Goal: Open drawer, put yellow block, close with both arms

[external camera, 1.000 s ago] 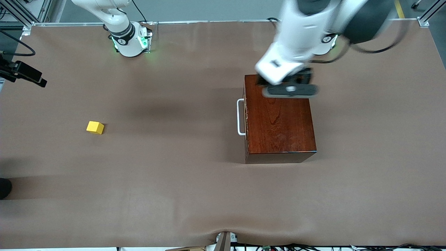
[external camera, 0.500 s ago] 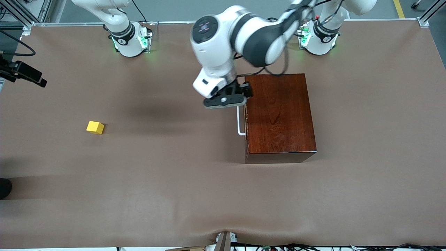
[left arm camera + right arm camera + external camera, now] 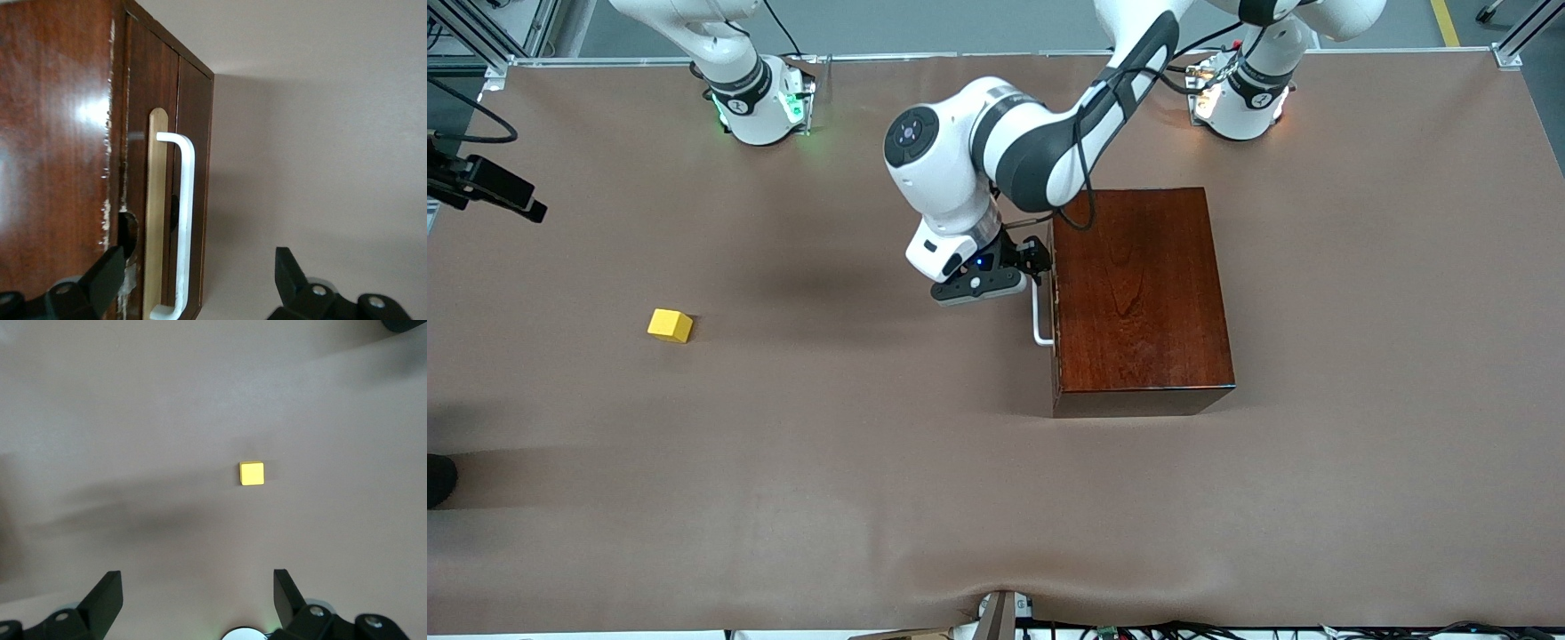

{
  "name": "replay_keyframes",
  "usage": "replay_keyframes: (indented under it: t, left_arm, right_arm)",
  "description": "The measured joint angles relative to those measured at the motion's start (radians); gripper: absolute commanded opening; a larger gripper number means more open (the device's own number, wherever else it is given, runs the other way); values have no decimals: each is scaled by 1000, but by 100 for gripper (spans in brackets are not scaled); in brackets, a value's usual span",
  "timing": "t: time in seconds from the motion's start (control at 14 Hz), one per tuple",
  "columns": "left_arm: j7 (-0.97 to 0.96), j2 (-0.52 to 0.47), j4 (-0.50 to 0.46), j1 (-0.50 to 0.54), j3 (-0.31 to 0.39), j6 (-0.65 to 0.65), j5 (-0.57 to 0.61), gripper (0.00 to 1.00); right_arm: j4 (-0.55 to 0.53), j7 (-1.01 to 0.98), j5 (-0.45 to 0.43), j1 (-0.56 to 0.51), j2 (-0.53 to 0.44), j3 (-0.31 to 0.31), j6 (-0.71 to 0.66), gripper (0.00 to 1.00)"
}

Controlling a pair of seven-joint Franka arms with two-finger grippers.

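Fingers of the right gripper stand spread wide with nothing between them, high over the table, looking down on the yellow block; that arm waits. The block lies bare on the table, well apart from the wooden box, toward the right arm's end. The left gripper hangs in front of the box's drawer, its fingers open and empty, set on either side of the white handle without touching it. The drawer sits closed in the box.
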Motion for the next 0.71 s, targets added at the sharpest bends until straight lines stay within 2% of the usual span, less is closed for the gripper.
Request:
replay_keyframes:
  t: [0.29, 0.71]
  left_arm:
    - [-17, 66, 0, -1, 0, 12, 1, 100]
    - [-17, 94, 0, -4, 0, 13, 22, 100]
  right_arm:
    - [0, 0, 0, 0, 0, 0, 0, 100]
    - [0, 0, 0, 0, 0, 0, 0, 100]
